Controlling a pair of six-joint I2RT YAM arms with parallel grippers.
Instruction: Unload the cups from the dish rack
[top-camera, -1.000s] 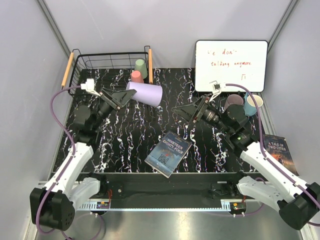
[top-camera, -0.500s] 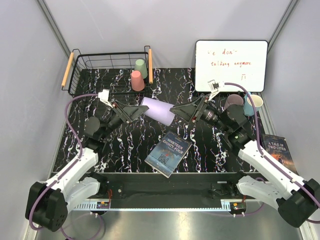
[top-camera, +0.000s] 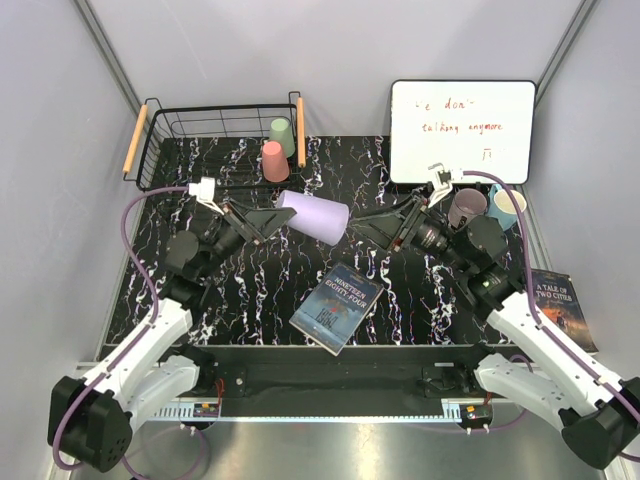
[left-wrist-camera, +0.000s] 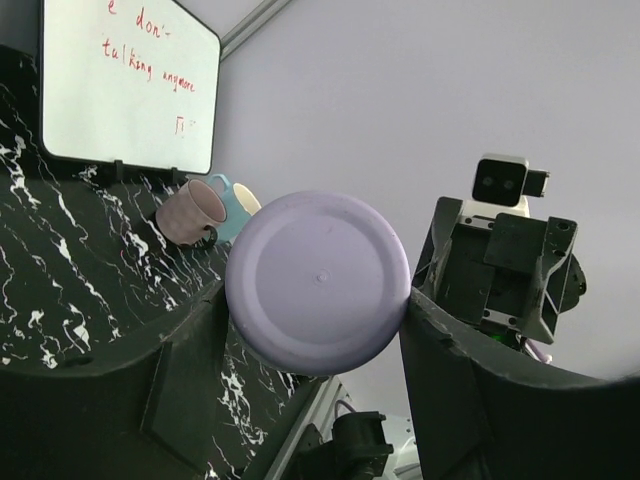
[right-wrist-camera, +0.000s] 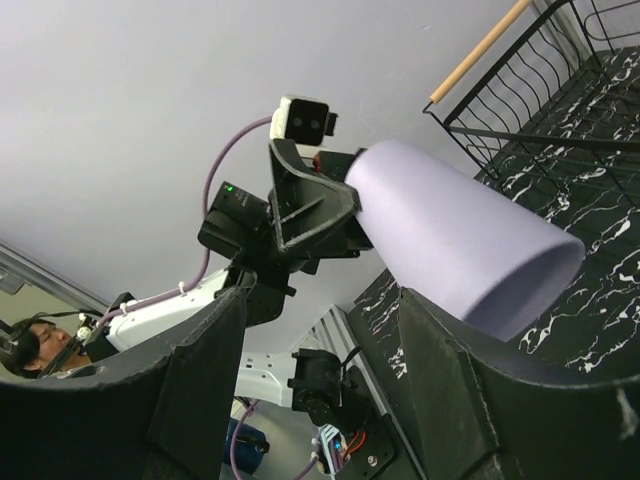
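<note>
Lilac cup (top-camera: 315, 217) hangs on its side above the middle of the table (top-camera: 270, 290), clamped at its closed base end between the fingers of the left gripper (top-camera: 272, 218). Its wide mouth points toward the right edge. The right gripper (top-camera: 372, 228) faces that mouth with its fingers spread apart, tips just beside the rim; contact cannot be made out. In the left wrist view the cup's round base (left-wrist-camera: 318, 283) fills the gap between the fingers. The dish rack (top-camera: 215, 108) stands at the far left corner, with a salmon pink cup (top-camera: 274, 160) and a pale green cup (top-camera: 283, 136) upside down at its right end. A mauve cup (top-camera: 467, 208) and a light blue cup (top-camera: 505, 207) sit near the far right corner below the whiteboard (top-camera: 462, 130).
</note>
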